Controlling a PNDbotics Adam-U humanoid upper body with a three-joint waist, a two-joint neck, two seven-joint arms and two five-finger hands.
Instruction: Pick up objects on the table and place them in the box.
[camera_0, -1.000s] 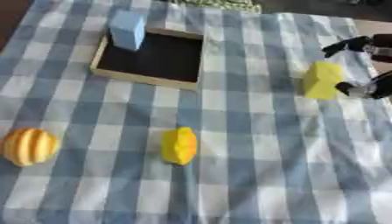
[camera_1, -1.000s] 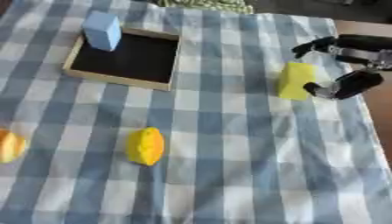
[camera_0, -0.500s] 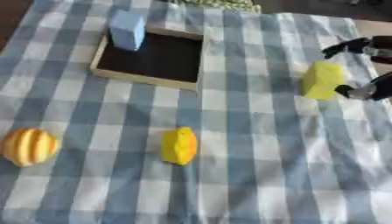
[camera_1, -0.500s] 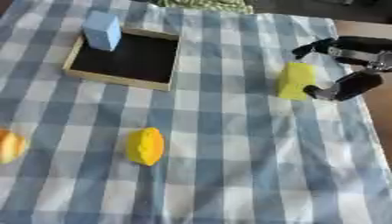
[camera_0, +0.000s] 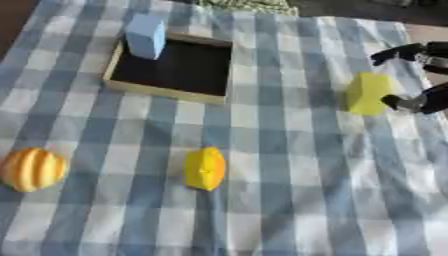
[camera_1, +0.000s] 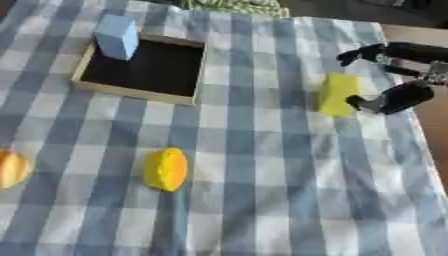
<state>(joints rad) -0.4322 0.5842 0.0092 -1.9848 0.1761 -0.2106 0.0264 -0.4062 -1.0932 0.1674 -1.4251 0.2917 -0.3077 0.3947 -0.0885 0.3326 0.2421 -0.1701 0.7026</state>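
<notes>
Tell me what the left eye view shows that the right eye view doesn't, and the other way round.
Only the left eye view shows the orange ribbed fruit whole; the right eye view cuts it at the left edge. Only the right eye view shows more of the right hand, its arm reaching in from the right, and bare brown surface past the cloth's right edge. Both show the box with a blue block at its far left corner, the yellow block at the right hand's open fingertips, the lemon and the checked cloth.

Both eye views are looking steeply down from the robot's head at the blue-checked tablecloth (camera_0: 289, 165), facing away from the robot. They are sharing nearly everything; the right eye view is sitting slightly rightward, cutting off the orange ridged fruit (camera_0: 32, 169) at its left edge.
</notes>
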